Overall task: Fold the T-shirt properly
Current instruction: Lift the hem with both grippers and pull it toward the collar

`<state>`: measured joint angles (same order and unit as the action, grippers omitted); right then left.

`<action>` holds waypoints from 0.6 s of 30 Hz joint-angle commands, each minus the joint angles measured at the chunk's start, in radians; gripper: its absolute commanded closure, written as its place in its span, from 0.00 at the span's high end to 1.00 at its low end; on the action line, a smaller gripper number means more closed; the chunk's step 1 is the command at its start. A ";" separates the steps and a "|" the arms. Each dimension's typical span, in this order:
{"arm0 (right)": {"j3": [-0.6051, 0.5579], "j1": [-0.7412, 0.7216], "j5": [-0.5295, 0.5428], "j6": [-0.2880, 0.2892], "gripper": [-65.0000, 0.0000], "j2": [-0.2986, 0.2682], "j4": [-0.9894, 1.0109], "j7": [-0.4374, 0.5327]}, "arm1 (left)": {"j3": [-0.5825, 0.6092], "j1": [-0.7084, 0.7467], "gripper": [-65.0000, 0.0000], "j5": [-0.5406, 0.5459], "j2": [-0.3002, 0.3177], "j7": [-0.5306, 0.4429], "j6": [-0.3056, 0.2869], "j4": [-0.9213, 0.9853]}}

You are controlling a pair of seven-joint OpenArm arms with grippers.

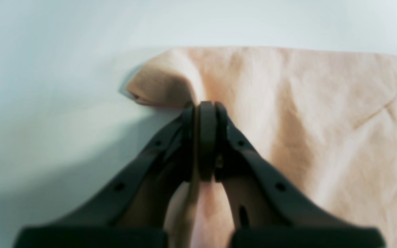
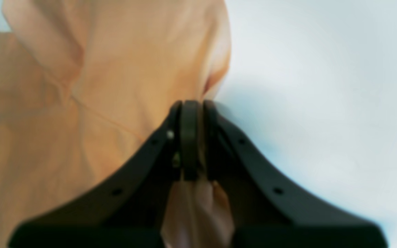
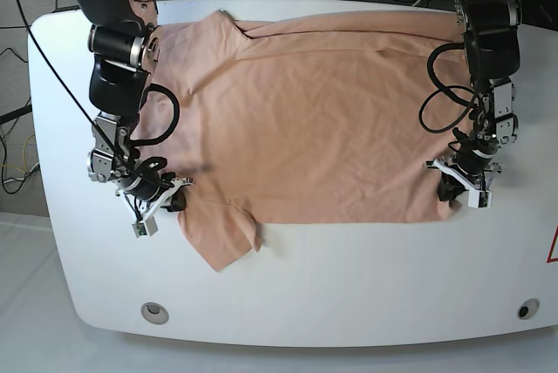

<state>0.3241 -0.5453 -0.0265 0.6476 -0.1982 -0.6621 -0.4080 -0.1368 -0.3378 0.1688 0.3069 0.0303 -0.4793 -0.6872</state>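
Observation:
The peach T-shirt [image 3: 323, 120] lies spread flat across the white table [image 3: 349, 286], with one sleeve [image 3: 222, 238] sticking out toward the front edge. My right gripper [image 3: 174, 201] sits at the shirt's left edge by that sleeve. In the right wrist view its jaws [image 2: 191, 102] are shut with a fold of T-shirt [image 2: 115, 69] pinched between them. My left gripper [image 3: 453, 188] is at the shirt's front right corner. Seen from the left wrist, that gripper [image 1: 205, 103] is shut on the T-shirt [image 1: 305, 103] edge, and the cloth bunches beside the tips.
Both arms reach down from the table's back corners, with black cables [image 3: 436, 85] looping beside them. Two round holes [image 3: 154, 311] [image 3: 523, 308] sit near the front edge. Cables and stands lie on the floor behind the table.

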 commanded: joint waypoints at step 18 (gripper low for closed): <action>0.073 -0.014 -0.010 -0.004 0.04 -0.010 -0.086 -0.108 | -0.001 -0.007 0.00 -0.015 0.007 0.107 -0.003 -0.148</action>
<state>0.3847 -0.5335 -0.0376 0.6445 -0.1947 -0.7322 -0.5179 -0.1318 -0.3183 0.1398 0.3019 0.1570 -0.4789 -0.8165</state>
